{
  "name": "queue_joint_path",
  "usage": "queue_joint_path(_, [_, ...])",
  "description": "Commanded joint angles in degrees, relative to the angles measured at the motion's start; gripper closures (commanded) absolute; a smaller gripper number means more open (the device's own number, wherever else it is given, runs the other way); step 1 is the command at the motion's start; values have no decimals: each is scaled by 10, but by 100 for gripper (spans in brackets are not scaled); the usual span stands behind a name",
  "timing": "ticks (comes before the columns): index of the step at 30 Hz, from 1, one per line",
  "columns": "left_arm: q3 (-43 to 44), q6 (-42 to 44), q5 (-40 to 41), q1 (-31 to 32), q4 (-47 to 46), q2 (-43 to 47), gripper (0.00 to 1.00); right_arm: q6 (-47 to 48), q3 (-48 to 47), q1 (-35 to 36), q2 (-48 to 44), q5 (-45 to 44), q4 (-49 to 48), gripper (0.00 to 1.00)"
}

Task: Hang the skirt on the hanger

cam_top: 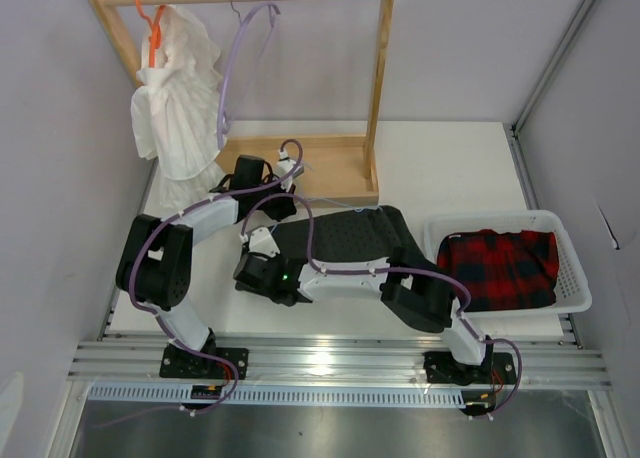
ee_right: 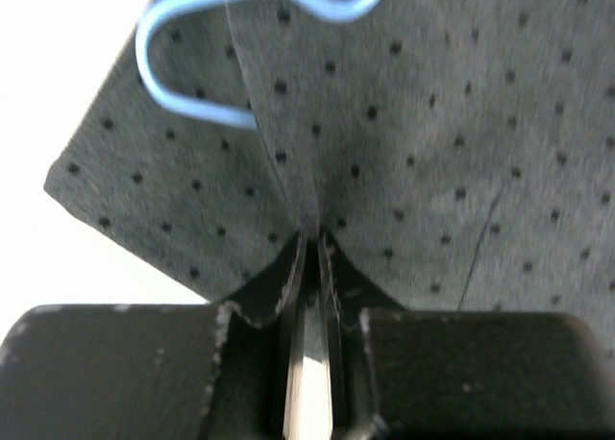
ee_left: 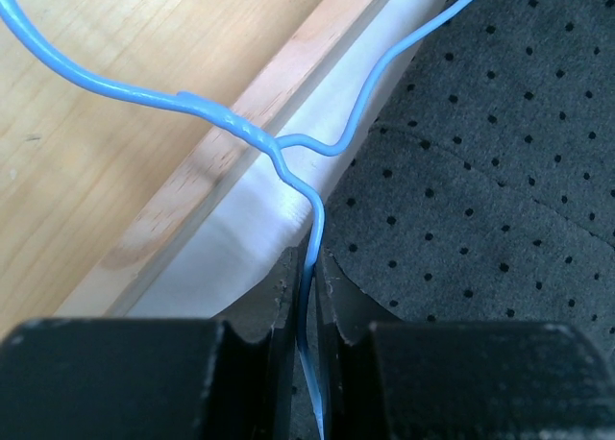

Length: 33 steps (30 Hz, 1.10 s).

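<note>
Skirt: the dark charcoal-grey dotted cloth skirt (cam_top: 350,240) lies spread on the white surface (cam_top: 450,168), just in front of the base board of the light wooden clothes rack (cam_top: 372,88).
Hanger: the thin light-blue wire hanger (ee_left: 245,131) has its twisted neck at the near edge of the rack's base, and its wire runs over the skirt.
Left end effector (ee_left: 309,296): pinched tight on the hanger's wire below the neck.
Right end effector (ee_right: 312,253): almost closed, gripping a raised fold of the skirt beside a hanger loop.
Rack rail: a white garment (cam_top: 180,118) hangs on an orange hanger (cam_top: 152,28), with a lavender hanger (cam_top: 226,83) next to it.
Right of rack: a white plastic basket (cam_top: 573,278) holds a red-and-black plaid garment (cam_top: 500,268).
</note>
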<state>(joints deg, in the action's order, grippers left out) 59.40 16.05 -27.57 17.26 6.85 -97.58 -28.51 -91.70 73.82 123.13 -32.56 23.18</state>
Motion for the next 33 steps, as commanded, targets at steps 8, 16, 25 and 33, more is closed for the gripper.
queue_joint_path(8, [29,6,-20,9,-10,0,85,7,56,33,-97,-11,12,92])
queue_joint_path(16, [34,10,-5,9,-3,8,86,0,100,33,-145,-10,25,93])
queue_joint_path(25, [44,-3,-5,9,-13,16,89,12,127,40,-146,44,-11,94])
queue_joint_path(33, [34,-8,9,10,-32,43,100,21,135,47,-172,64,-14,95])
